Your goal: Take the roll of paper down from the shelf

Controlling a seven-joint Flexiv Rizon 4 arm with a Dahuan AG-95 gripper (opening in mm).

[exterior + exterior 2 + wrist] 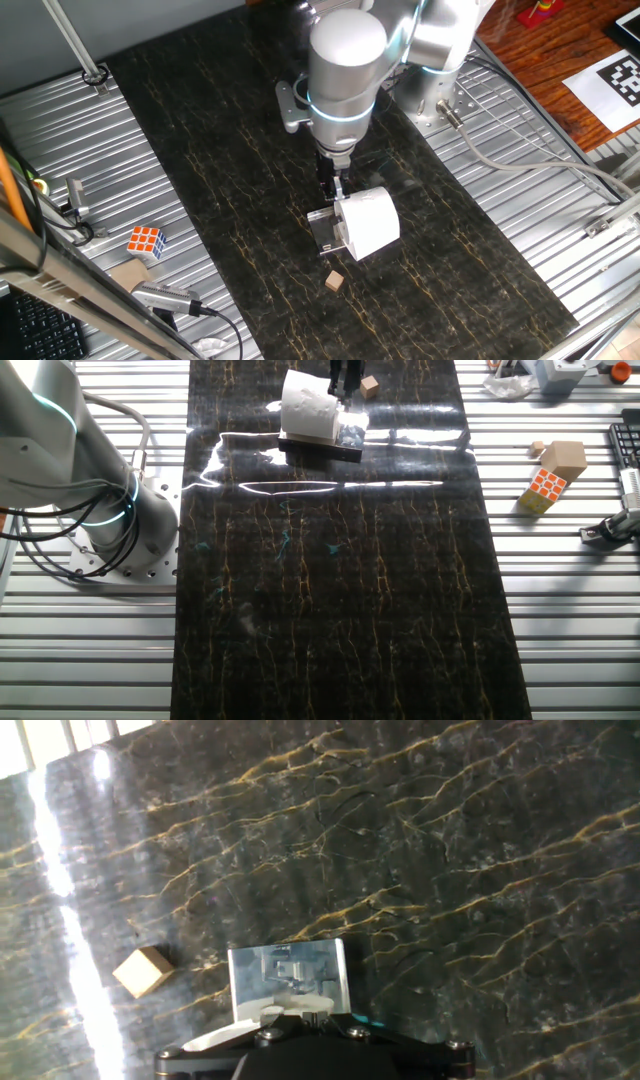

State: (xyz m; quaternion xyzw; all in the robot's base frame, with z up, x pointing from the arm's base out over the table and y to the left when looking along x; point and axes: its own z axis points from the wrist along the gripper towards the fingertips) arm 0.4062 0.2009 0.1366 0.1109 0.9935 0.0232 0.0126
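The roll of paper (370, 222) is a white cylinder lying tilted on its side over the shelf (322, 232), a small mirror-topped stand on the dark marbled table. My gripper (337, 196) comes straight down at the roll's end face and is shut on its upper rim. In the other fixed view the roll (308, 405) leans on the left part of the shelf (345, 442), with the gripper (344, 380) behind it. In the hand view the shelf's mirror-like top (290, 972) lies just ahead of the gripper (300, 1013), and a white strip of the roll (222, 1036) shows at the bottom.
A small tan wooden cube (334, 282) sits on the table just in front of the shelf; it also shows in the other fixed view (370, 386) and the hand view (142, 970). A Rubik's cube (146, 241) and a wooden block lie off the marbled top on the ribbed metal.
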